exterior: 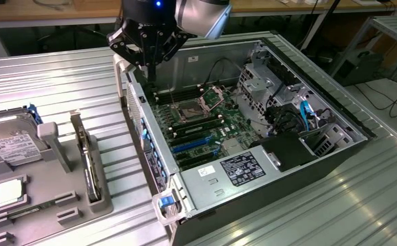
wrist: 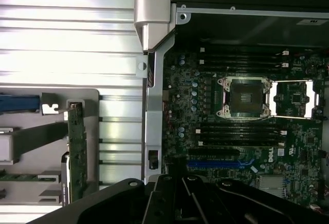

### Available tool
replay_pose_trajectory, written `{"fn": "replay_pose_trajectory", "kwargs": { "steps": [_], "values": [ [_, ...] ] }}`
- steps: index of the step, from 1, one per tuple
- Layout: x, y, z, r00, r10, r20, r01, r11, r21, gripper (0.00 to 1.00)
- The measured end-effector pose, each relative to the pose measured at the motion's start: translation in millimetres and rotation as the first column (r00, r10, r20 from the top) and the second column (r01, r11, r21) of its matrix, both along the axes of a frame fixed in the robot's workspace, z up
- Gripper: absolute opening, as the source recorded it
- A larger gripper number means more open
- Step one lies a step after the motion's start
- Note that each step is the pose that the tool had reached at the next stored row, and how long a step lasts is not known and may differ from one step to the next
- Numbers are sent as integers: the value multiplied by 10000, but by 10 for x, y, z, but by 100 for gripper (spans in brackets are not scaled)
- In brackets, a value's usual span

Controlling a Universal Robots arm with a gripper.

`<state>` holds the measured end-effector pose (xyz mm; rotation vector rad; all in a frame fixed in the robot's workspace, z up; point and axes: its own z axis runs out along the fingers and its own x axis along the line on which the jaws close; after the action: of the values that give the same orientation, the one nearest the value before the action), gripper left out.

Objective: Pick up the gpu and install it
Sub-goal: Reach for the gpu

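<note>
On a grey tray (exterior: 44, 197) the thin gpu (exterior: 91, 169) stands edgewise; jaws closed, empty.

Shiny ribbed metal table (exterior: 55, 77)

Gpu (exterior: 89, 164) (wrist: 77, 152): thin flat card, standing upright on its long edge. Seated in a narrow slot of the grey holder (exterior: 58, 205), along the holder's side on the exterior view's right, its length running parallel to that side. Top edge looks dark in the exterior view, greenish with small components in the wrist view. Silvery metal shows at one end. Rests in the holder untouched.
</note>
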<state>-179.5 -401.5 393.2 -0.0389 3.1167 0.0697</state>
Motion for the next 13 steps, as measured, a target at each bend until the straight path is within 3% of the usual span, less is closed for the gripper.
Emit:
{"fn": "replay_pose_trajectory", "kwargs": {
  "steps": [13],
  "values": [
    [-99, -7, 0, 10000, 68, 0, -68, 10000, 0, 11]
  ]
}}
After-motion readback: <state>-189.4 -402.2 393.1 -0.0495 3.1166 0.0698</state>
